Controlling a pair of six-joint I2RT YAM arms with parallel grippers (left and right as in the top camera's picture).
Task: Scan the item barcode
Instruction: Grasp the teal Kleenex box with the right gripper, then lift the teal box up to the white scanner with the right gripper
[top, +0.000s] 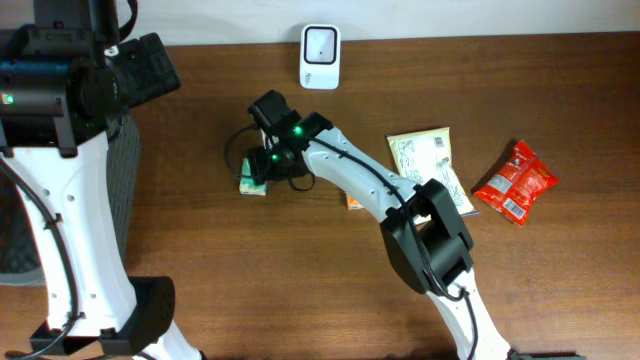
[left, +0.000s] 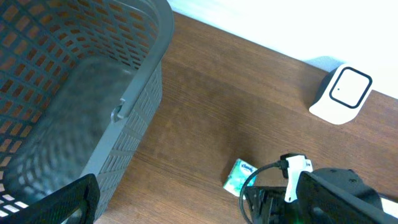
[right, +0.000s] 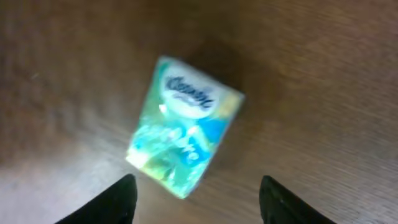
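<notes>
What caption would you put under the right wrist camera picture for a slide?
Open gripper poised over a green-and-blue tissue pack lying on the wooden table, not yet touching it.

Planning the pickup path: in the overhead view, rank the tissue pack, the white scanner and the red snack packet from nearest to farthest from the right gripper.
1. Tissue pack, right beneath the right gripper.
2. White scanner, at the back edge of the table.
3. Red snack packet, far out toward the table's right end.

Grey basket (left: 144, 93) – cream packet (top: 430, 160) near red packet (top: 515, 182).
</notes>
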